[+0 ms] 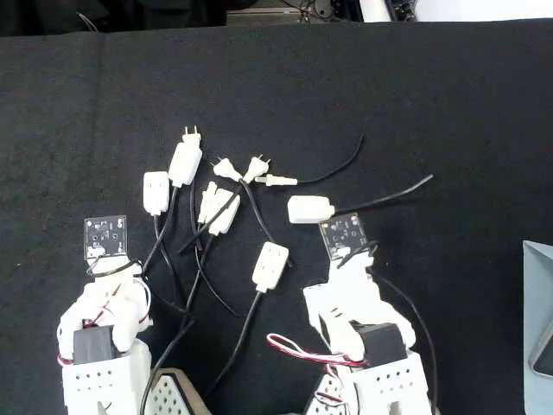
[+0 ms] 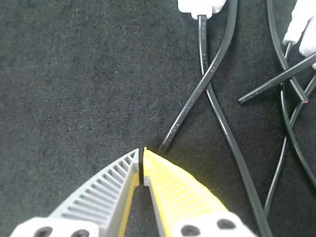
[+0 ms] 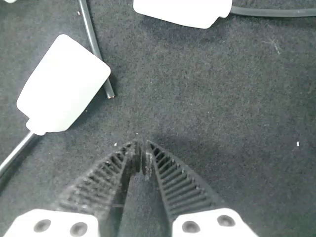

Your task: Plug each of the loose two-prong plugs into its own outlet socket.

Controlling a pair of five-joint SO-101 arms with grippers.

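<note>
Several white plugs and outlet sockets on black cables lie tangled mid-table. A large two-prong plug lies farthest back, with two small plugs to its right. Sockets lie at the left, centre and right. My left gripper is shut on nothing, just above the black cloth, beside a cable end below the left socket. My right gripper is also shut and holds nothing; the centre socket and right socket lie just ahead of it.
Both arms stand at the near table edge. A pale blue object sits at the right edge. Loose black cables run between the arms. Open black cloth stretches behind the plugs.
</note>
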